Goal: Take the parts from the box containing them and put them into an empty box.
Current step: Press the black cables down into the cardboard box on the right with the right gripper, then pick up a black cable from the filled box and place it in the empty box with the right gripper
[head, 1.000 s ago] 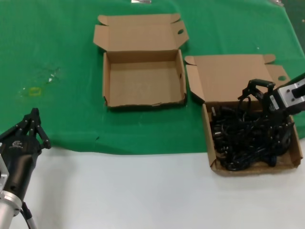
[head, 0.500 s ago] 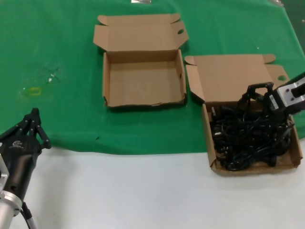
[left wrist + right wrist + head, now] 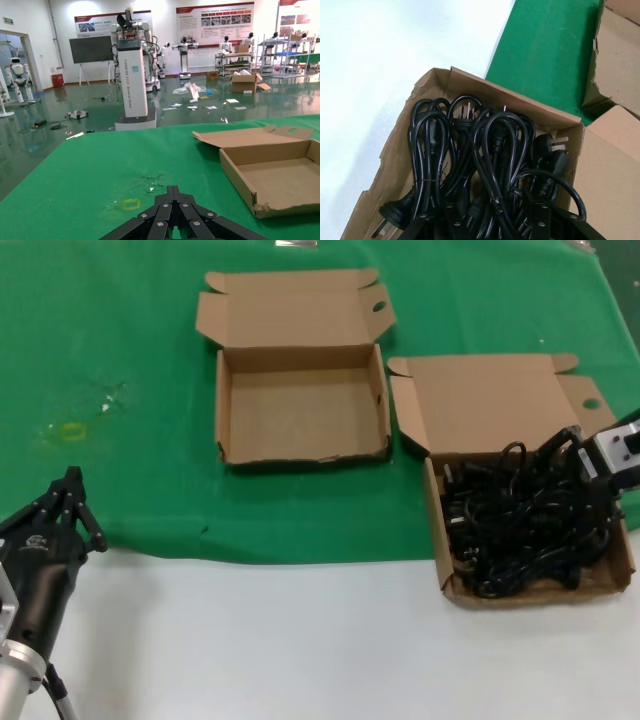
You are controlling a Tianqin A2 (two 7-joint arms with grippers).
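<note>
Left gripper (image 3: 72,502) is parked at the near table edge with fingers closed, idle. Right gripper (image 3: 590,465) is sunk into the power cords (image 3: 520,520) in the full box (image 3: 450,590) for a pickup; its fingers are half open, and whether they are moving cannot be told. The empty box (image 3: 300,405) is left open farther back, ready for them.

A robotics lab hall around me: white humanoid robots (image 3: 19,75), wall posters (image 3: 214,21), metal shelving racks (image 3: 295,52).

I see the black power cords (image 3: 520,515) heaped in loose coils, plugs poking out, filling the flapped brown box (image 3: 440,530) right under my right jaws. The squarish empty box (image 3: 300,405) sits open, close beside them.
</note>
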